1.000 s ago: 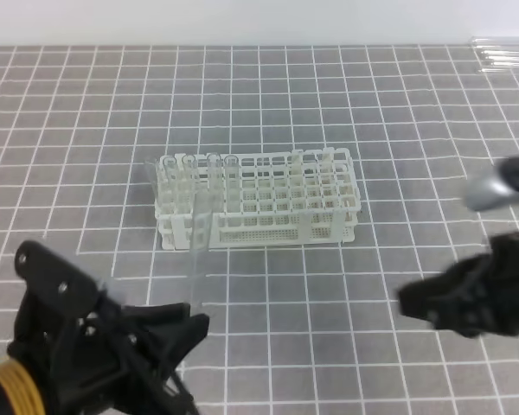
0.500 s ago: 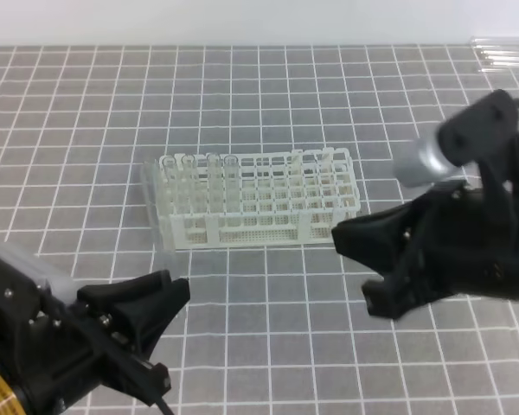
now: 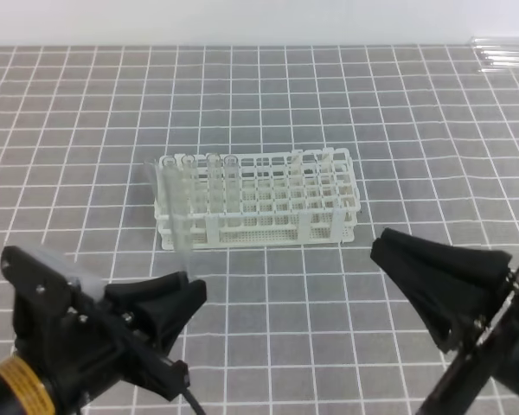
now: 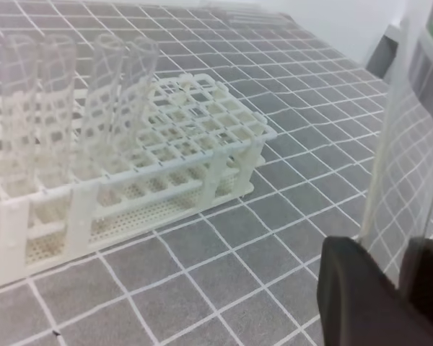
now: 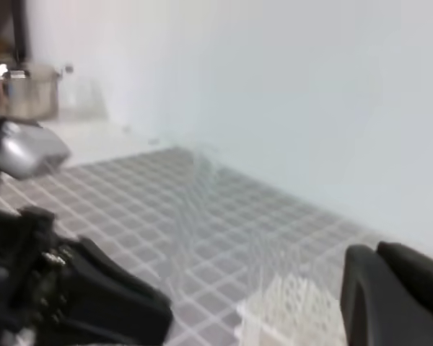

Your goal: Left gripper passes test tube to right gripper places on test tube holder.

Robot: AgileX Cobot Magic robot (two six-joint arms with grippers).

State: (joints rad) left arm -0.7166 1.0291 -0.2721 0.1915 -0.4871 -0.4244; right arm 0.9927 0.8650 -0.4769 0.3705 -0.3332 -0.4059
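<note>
My left gripper (image 3: 189, 290) sits at the bottom left, shut on the lower end of a clear test tube (image 3: 182, 251). The tube stands nearly upright, its top in front of the left front corner of the white test tube holder (image 3: 329, 226). In the left wrist view the test tube (image 4: 404, 144) rises at the right beside one black finger (image 4: 361, 295), with the holder (image 4: 202, 155) ahead on the left. My right gripper (image 3: 379, 247) is at the lower right, shut and holding nothing, pointing left and clear of the tube. The right wrist view is blurred.
Several clear tubes (image 3: 212, 177) stand in the holder's left end. Loose spare tubes (image 3: 502, 57) lie at the far right corner of the grey gridded mat (image 3: 285, 104). A white wall closes the back.
The right arm swung in high beside the rack, then dropped to the lower right, jaws pointing left. The left gripper shifted left and back, still holding the tube, which now stands by the rack's left corner.
</note>
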